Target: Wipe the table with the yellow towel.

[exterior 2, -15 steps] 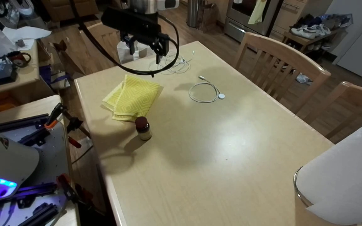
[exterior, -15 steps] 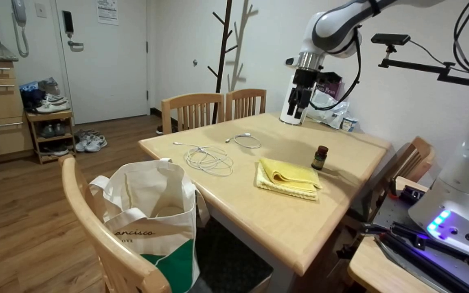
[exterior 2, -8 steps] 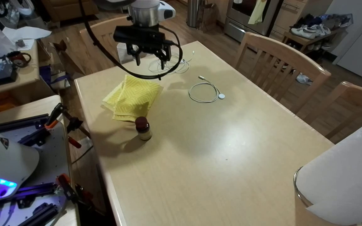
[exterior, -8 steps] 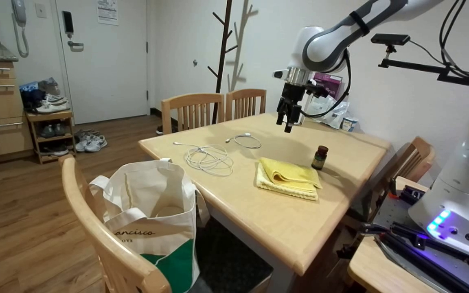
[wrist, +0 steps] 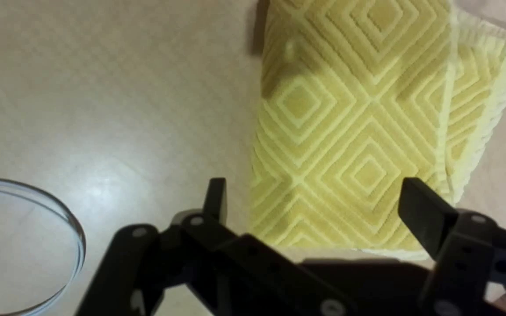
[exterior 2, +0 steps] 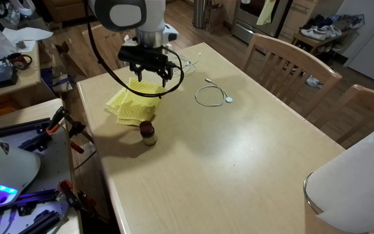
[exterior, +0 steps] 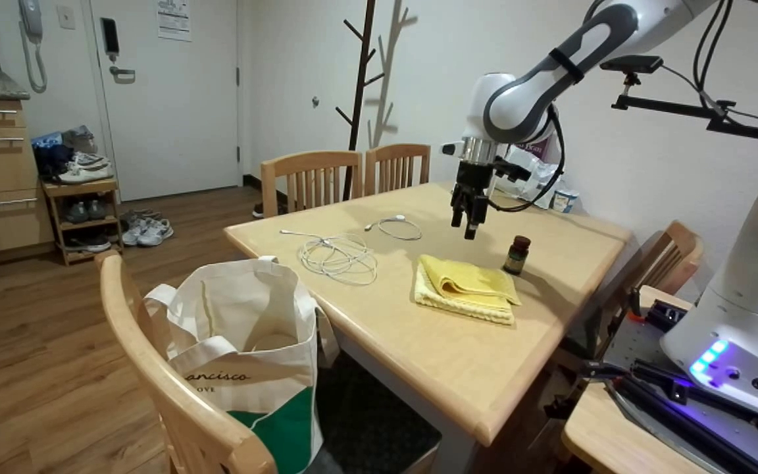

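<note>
Yellow towel point(wrist: 354, 131): lies folded.
Table point(exterior 2: 206, 182): extends beneath the towel.
Jaws: hang wide apart, higher than the towel.
Dark bottle point(exterior: 516, 256): stands upright, just beside the towel.

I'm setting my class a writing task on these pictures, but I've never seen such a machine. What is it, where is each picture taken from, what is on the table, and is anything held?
It is one robot arm ending in a black two-fingered gripper. Two views are taken from different places outside the robot; the wrist view is taken from the arm's end, looking down. On the wooden table lie a folded yellow towel and two coiled pale cables; a small dark bottle and a white paper roll stand there too. Nothing is held: the gripper is open, raised above the table close to the towel.
</note>
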Available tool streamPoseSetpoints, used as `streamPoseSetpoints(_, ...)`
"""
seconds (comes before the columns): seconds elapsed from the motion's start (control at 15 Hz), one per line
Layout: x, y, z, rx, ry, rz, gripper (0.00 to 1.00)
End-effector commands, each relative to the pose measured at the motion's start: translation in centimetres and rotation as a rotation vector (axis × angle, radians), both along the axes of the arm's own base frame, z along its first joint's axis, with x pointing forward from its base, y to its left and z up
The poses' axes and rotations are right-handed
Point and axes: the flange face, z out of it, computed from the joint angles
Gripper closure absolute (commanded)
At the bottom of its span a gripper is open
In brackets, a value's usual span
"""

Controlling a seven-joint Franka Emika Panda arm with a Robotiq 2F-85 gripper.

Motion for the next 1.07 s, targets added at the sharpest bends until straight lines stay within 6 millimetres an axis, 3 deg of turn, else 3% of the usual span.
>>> streamPoseSetpoints(0.0, -0.9, -0.7, -2.7, 0.011, -0.021, -0.06, 0.0)
streamPoseSetpoints(0.2, -2.3, 0.0, -3.5, 0.015, -0.087, -0.078, 0.0)
streamPoseSetpoints(0.67, -7.6, 2.4, -6.4, 0.008, -0.118, -0.042, 0.0)
streamPoseSetpoints(1.0, -9.6, 3.8, -8.3, -0.003, -0.134, 0.001, 0.0)
